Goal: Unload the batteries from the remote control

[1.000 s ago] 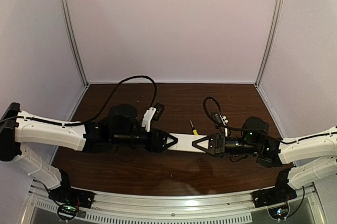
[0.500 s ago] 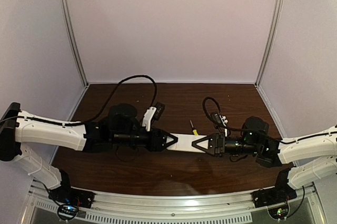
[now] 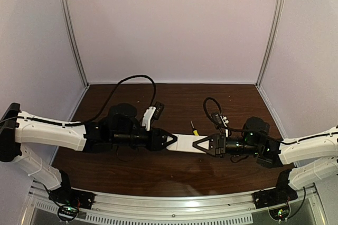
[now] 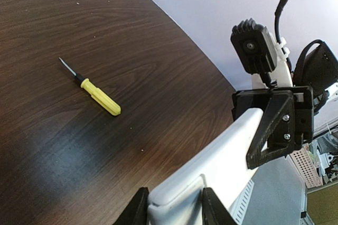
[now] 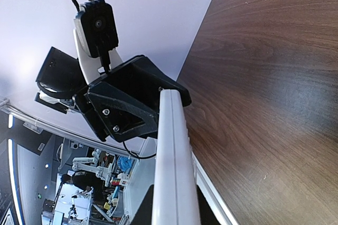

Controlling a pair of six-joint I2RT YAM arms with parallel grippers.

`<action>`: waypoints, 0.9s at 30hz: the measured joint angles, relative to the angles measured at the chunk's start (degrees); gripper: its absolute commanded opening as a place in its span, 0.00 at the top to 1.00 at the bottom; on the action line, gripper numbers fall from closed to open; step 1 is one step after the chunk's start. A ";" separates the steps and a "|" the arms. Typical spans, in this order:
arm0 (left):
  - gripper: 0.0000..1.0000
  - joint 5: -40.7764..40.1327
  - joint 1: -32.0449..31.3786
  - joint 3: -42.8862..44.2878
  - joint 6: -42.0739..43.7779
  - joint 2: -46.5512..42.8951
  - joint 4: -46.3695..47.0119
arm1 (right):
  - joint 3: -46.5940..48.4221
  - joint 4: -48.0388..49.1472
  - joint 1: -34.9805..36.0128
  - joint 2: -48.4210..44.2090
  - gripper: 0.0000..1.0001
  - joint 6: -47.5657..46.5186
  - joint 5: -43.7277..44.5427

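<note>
The white remote control (image 3: 185, 141) is held above the table between my two grippers. My left gripper (image 3: 173, 140) is shut on its left end and my right gripper (image 3: 196, 143) is shut on its right end. In the left wrist view the remote (image 4: 222, 161) runs from my jaws to the right gripper's black fingers (image 4: 272, 130). In the right wrist view it (image 5: 171, 161) shows edge-on, reaching the left gripper's fingers (image 5: 132, 103). No batteries show in any view.
A yellow-handled screwdriver (image 3: 194, 128) lies on the brown table just behind the remote; it also shows in the left wrist view (image 4: 95, 92). White walls stand at the back and sides. A metal rail (image 3: 174, 204) runs along the near edge.
</note>
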 measured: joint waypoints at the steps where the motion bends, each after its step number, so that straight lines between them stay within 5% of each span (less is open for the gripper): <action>1: 0.68 -0.02 0.00 0.00 -0.04 0.00 0.00 | 0.00 0.00 0.00 0.00 1.00 -0.02 0.00; 7: 0.66 -0.24 0.00 -0.13 -0.22 -0.04 0.00 | 0.00 -0.07 -0.02 0.00 1.00 0.02 -0.11; 19: 0.42 -1.20 -0.11 -0.66 0.85 -0.11 -0.35 | 0.00 0.04 0.09 0.07 1.00 0.46 -0.46; 27: 0.39 -1.57 -0.09 -1.11 0.98 -0.68 -1.27 | 0.00 0.55 0.20 0.74 1.00 0.48 -0.74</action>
